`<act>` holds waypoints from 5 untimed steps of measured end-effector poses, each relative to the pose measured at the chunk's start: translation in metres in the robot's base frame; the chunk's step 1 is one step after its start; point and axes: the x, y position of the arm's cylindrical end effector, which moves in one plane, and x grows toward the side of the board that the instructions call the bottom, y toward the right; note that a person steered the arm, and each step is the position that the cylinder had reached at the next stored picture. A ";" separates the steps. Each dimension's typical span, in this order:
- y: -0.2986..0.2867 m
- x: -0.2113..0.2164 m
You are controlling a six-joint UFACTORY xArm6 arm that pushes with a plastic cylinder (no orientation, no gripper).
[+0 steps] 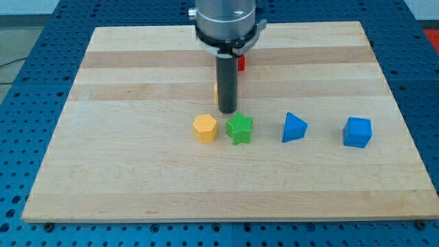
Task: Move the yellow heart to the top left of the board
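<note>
My tip (228, 111) rests on the wooden board (137, 178) near its middle. A thin yellow-orange sliver (215, 91) shows at the rod's left edge, just above the tip. It is mostly hidden by the rod and its shape cannot be made out. A yellow hexagon block (205, 127) lies just below and left of the tip. A green star (239, 128) lies just below and right of the tip, close to it; I cannot tell if they touch.
A red block (241, 62) peeks out behind the rod's right side, higher up. A blue triangular block (294, 127) and a blue cube (357, 132) lie to the right, in line with the star.
</note>
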 end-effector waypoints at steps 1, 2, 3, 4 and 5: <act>0.023 -0.004; 0.012 -0.024; -0.031 -0.039; -0.131 -0.057; -0.152 -0.067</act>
